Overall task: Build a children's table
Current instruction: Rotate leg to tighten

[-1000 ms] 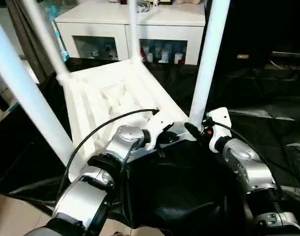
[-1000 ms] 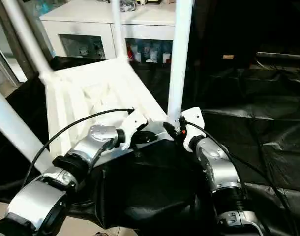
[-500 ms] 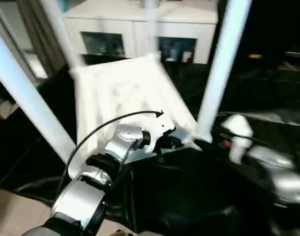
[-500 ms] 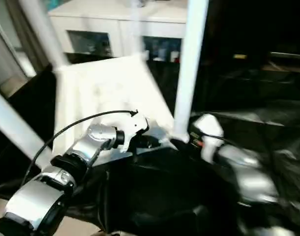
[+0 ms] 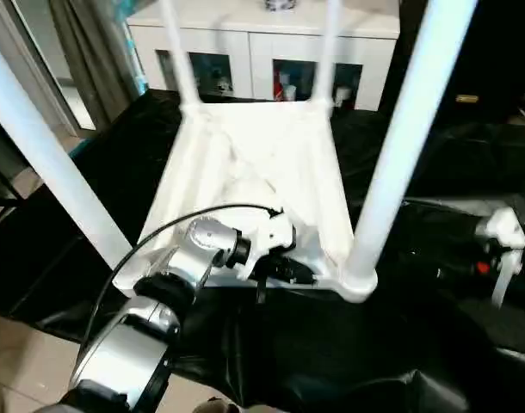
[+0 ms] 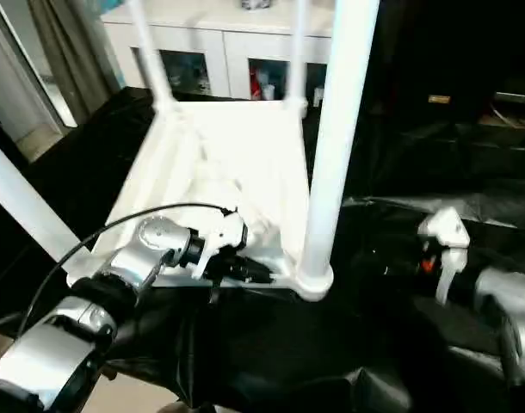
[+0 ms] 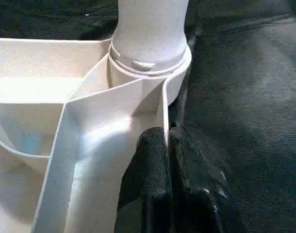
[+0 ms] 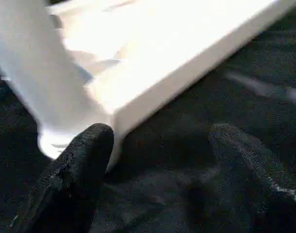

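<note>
Lying upside down on black sheeting [image 5: 435, 344], with ribbed underside up and four white legs [image 5: 400, 146] rising from the corner sockets: the children's table [image 5: 262, 163], photographed in front of a white cabinet [image 5: 262, 43] with glass-fronted shelves at the far side. Seen at the table's near edge, left of the near right leg: the left claw [image 7: 167, 160], clenched on the thin upright rim wall of the top, one black finger inside the rim and the other outside it, just beside the round corner socket [image 7: 148, 68] with the leg seated in it. Pictured well to the right, apart from the table over the dark sheeting: the right claw [image 8: 162, 165], released, its two black fingers [image 8: 80, 170] spread wide with nothing between them, the near right corner of the table close beyond one fingertip. Caught at the far left: grey curtains [image 5: 82, 60] and pale floor [image 5: 21, 344].
</note>
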You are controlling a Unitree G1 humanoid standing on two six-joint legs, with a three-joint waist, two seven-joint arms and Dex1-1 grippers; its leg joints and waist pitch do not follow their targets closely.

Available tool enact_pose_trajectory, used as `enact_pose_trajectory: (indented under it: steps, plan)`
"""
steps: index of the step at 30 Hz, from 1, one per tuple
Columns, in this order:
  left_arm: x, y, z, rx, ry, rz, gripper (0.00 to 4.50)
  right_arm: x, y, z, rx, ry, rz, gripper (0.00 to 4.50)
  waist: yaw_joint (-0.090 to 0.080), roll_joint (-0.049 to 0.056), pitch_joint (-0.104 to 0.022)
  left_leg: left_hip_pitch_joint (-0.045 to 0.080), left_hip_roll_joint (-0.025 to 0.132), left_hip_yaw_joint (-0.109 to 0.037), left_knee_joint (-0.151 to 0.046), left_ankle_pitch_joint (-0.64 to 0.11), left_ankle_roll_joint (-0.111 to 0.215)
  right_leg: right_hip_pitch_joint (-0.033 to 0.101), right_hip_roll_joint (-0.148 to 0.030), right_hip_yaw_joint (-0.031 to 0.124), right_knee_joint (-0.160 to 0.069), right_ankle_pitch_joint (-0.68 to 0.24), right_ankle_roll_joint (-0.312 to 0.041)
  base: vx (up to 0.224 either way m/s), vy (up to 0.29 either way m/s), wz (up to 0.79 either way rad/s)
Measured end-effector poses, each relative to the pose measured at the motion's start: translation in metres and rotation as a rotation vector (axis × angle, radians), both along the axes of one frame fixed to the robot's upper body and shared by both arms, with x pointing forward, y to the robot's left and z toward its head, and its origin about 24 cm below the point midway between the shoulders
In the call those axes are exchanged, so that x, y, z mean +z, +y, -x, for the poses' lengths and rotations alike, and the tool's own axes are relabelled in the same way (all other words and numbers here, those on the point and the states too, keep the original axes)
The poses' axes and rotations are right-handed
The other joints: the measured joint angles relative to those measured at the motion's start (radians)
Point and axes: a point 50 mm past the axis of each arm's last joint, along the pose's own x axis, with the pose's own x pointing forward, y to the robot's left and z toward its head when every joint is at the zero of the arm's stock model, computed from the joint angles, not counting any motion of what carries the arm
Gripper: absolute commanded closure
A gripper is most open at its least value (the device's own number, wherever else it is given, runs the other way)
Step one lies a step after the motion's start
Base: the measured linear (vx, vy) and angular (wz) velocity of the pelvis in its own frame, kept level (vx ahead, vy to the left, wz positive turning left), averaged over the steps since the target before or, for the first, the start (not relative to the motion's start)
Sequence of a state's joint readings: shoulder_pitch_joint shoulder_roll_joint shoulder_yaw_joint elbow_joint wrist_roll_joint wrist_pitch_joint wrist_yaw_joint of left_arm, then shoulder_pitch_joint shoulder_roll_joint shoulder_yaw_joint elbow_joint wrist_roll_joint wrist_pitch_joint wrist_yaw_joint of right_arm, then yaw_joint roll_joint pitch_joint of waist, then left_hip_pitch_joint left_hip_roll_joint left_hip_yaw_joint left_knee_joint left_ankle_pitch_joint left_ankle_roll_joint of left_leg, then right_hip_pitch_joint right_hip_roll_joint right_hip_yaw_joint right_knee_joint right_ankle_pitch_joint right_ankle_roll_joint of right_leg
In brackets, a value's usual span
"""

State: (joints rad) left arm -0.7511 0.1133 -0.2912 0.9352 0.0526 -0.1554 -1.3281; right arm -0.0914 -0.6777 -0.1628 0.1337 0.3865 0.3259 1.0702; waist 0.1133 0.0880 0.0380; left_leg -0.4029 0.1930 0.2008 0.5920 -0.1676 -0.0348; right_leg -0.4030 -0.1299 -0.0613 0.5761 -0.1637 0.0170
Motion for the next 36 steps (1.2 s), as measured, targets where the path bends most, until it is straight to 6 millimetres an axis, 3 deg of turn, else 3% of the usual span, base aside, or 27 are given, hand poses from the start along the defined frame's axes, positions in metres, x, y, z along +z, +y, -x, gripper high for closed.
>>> enact_pose_trajectory:
  steps: [4, 12, 19, 24, 26, 29, 31, 36]
  plan:
    - [0.000, 0.001, 0.001, -0.003, -0.009, 0.003, 4.50, -0.011, 0.017, 0.009, 0.086, 0.053, -0.005, 0.99, 0.002, 0.000, 0.000, 0.000, 0.000, -0.001, 0.000, 0.000, 0.000, 0.000, 0.000, -0.001, 0.001, 0.000, 0.000, 0.000, 0.000, 0.00]
    - [-0.003, 0.008, 0.017, -0.144, 0.048, -0.005, 4.50, -0.011, 0.010, 0.016, 0.052, 0.057, 0.029, 0.99, 0.005, 0.002, 0.000, 0.000, 0.000, 0.000, -0.001, 0.000, 0.000, 0.002, 0.000, 0.000, 0.000, -0.003, 0.004, 0.000, 0.000, 0.00]
    - [-0.001, 0.009, 0.021, -0.216, 0.041, -0.025, 4.50, -0.002, -0.019, 0.019, -0.110, 0.011, 0.073, 0.99, -0.006, 0.001, 0.000, 0.001, 0.000, 0.001, 0.000, 0.000, 0.000, 0.003, 0.000, 0.003, 0.000, -0.003, 0.005, 0.000, 0.000, 0.00]
    - [-0.001, 0.005, 0.020, -0.189, -0.009, -0.022, 4.50, -0.008, -0.015, -0.001, -0.299, -0.067, 0.075, 0.99, -0.021, 0.001, 0.001, 0.001, 0.000, 0.001, -0.001, 0.000, 0.000, 0.002, 0.001, 0.003, 0.002, -0.003, 0.005, 0.000, 0.000, 0.00]
    - [-0.001, 0.005, 0.019, -0.180, 0.000, -0.025, 4.06, -0.011, -0.010, -0.004, -0.328, -0.076, 0.051, 0.90, -0.024, 0.001, 0.001, 0.001, 0.000, 0.001, -0.001, 0.000, 0.000, 0.002, 0.001, 0.003, 0.002, -0.003, 0.005, 0.000, 0.000, 0.00]
    - [0.005, 0.011, 0.018, -0.147, 0.020, -0.018, 3.95, -0.014, 0.000, -0.008, -0.385, -0.099, 0.011, 0.90, -0.028, 0.000, 0.001, 0.001, 0.001, 0.001, -0.001, 0.000, 0.000, 0.001, 0.001, 0.003, 0.002, -0.003, 0.005, 0.000, 0.000, 0.00]
    - [0.017, 0.015, 0.015, -0.109, 0.011, 0.041, 3.59, -0.018, 0.004, -0.009, -0.441, -0.103, -0.009, 0.90, -0.031, 0.000, 0.001, 0.001, 0.001, 0.001, -0.001, 0.000, 0.000, 0.001, 0.001, 0.003, 0.002, -0.003, 0.005, 0.000, 0.000, 0.00]
    - [0.042, 0.034, 0.008, 0.045, -0.058, 0.183, 3.30, -0.019, 0.009, -0.012, -0.611, -0.148, 0.009, 0.90, -0.036, -0.002, 0.002, 0.001, 0.000, 0.002, -0.002, 0.000, -0.001, 0.000, 0.001, 0.004, 0.002, -0.003, 0.006, 0.000, 0.000, 0.00]
